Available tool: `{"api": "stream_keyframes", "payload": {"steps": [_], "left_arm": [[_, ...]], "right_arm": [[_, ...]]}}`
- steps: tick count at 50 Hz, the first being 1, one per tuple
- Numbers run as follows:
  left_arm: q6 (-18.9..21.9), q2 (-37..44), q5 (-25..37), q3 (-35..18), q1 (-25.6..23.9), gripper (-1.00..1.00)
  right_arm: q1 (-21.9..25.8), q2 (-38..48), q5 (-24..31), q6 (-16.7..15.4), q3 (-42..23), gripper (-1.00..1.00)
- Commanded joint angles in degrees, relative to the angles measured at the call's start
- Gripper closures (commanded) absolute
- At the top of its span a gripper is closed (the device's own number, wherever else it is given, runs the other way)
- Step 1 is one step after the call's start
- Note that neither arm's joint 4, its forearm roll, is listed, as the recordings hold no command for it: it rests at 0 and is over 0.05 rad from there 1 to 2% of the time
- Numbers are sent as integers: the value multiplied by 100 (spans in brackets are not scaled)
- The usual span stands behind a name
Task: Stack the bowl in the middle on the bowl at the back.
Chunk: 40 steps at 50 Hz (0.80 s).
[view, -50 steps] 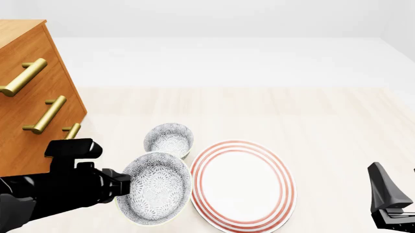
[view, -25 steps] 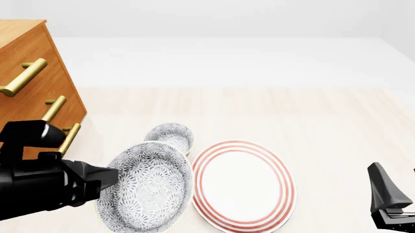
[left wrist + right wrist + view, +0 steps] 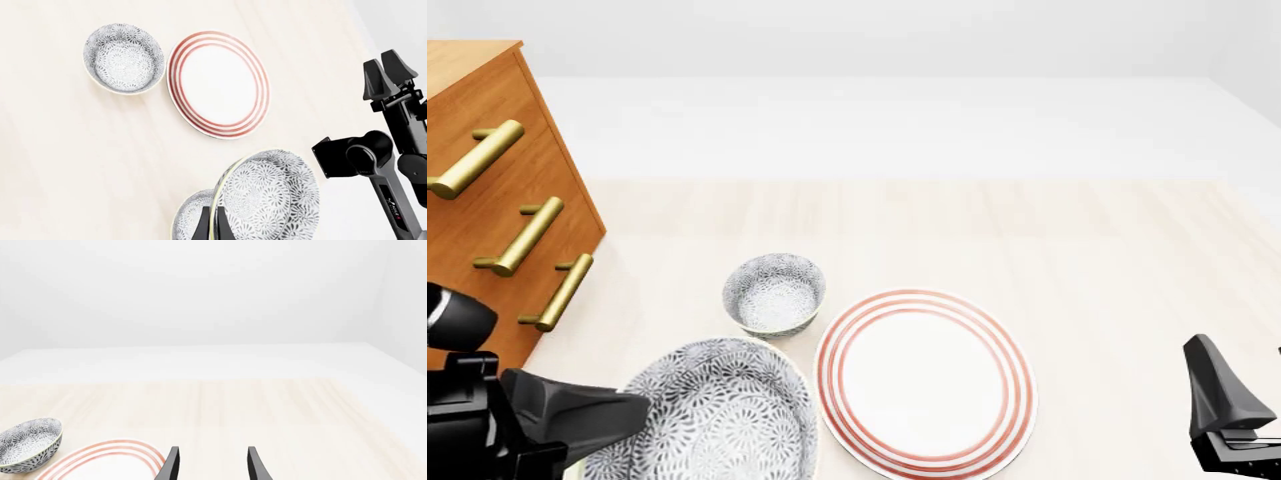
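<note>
Left gripper (image 3: 210, 227) on speckled bowl (image 3: 270, 197); "AgileX" on right arm (image 3: 390, 200).

Both arms are mostly black. The left end effector (image 3: 627, 410) is seen as a blocky housing with a rounded, grey-tipped cylinder at its outer edge. The right end effector (image 3: 210, 465) carries two thin, tapered black fingers (image 3: 171, 466). Small white lettering is printed on the right arm's link (image 3: 393, 205).

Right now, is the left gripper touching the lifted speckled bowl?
Touching. In the left wrist view the left gripper has its fingers closed on the rim of the bowl at the bottom, held above the table.
</note>
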Motion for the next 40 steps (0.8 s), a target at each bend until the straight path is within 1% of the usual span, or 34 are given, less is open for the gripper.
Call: {"api": "stream_keyframes", "payload": {"steps": [1,9,14,18,23,29,40], "left_arm": [[-189,-324,99,233,-316,100],[-305,-511,42,585,-380,100],[-389,-645,-34,914,-398,100],[-533,-639,-222,1142,-528,100],[-621,-643,-352,1326,-592,100],[-807,-674,-636,1808,-733,100],[-949,-593,-948,2101,-837,100]], "right_arm": [[-10,-1,-2,0,8,-100],[-2,-2,-4,-11,4,-100],[-5,-2,-5,-9,6,-100],[-5,-2,-6,-9,7,-100],[-8,-2,-4,-8,6,-100],[-7,-2,-1,-10,4,-100],[-8,-2,-2,-11,2,-100]]}}
